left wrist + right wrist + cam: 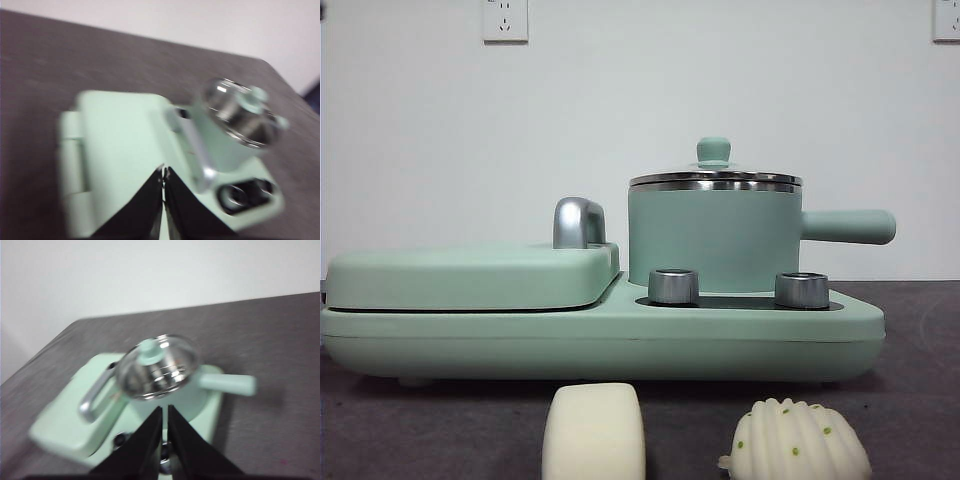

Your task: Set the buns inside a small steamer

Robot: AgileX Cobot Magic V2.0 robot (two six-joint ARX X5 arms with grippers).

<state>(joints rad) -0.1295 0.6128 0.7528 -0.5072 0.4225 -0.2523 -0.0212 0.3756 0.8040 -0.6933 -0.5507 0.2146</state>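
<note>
Front view: steamer [715, 235] sits on the base [600, 335] with the lid [715, 180] on, handle sticking out toward 3 o'clock; grill [470, 275] shut at its 9 o'clock; both buns on the table in front, cream bun [593, 432] at about 7 o'clock from the pot, ridged bun [798, 442] at about 5; no arm showing here.

Left wrist: blurry; left gripper [163, 172] pinched closed, empty, hanging over the grill, with the pot off to one side of it; buns out of frame.

Right wrist: also blurry; right gripper [164, 411] closed too, nothing in it, pointed almost dead at the pot; so I'd guess the right arm is nearer the lid, which has to come off first.
</note>
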